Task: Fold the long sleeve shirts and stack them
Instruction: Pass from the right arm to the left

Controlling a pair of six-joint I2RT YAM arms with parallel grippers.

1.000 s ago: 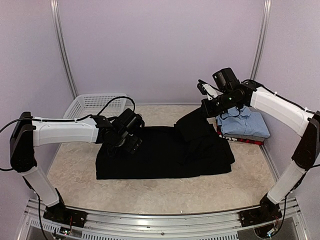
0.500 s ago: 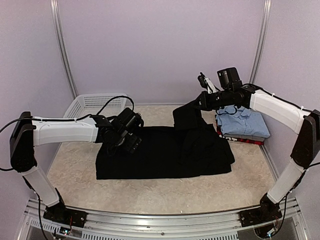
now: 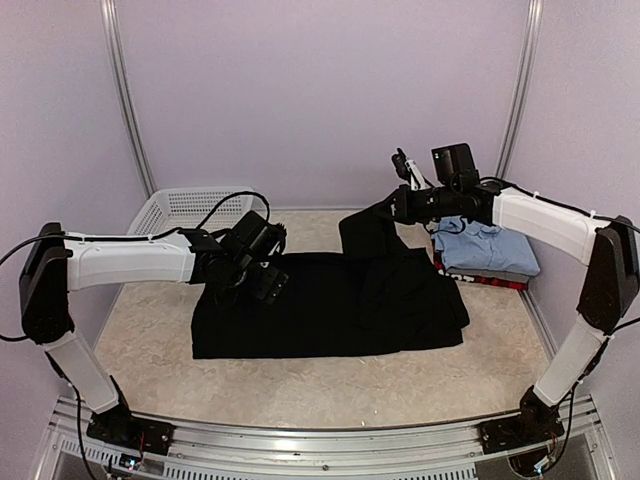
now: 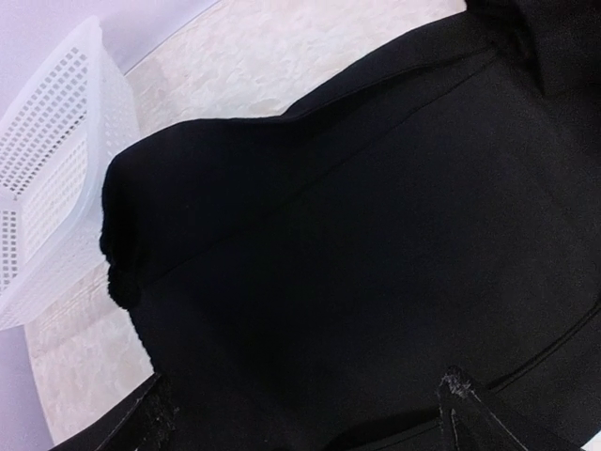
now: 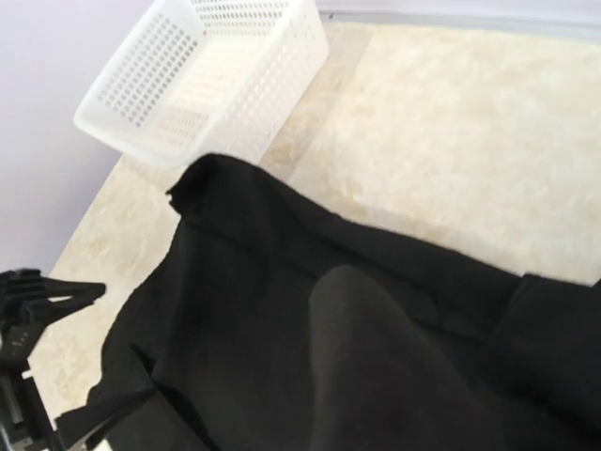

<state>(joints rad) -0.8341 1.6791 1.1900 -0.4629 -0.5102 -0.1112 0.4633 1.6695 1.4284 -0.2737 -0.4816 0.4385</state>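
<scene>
Table [image 3: 300, 390] space is mostly taken by the black shirt [image 3: 320, 305], which lies spread flat across the middle, its left end near the white basket [image 3: 180, 210] at the back left. At the back right sits the finished pile: the light blue shirt [image 3: 490, 245] folded on top of the red-and-black shirt [image 3: 500, 281], just beside the black one's right end.

The change over the last second is at that right end. The right gripper [image 3: 398, 205], clamped shut on a fold of the black shirt, has swung leftward away from the pile. The cloth it holds now stands taller and sits further in over the shirt's body. That looks like the start of folding the right side across the middle, so the third shirt is still being folded and has not yet been stacked.

The left gripper [image 3: 265, 283] has hardly moved. It stays low over the left part of the black shirt with its fingers spread wide and nothing between them. Whether it touches the cloth cannot be told from these views.
</scene>
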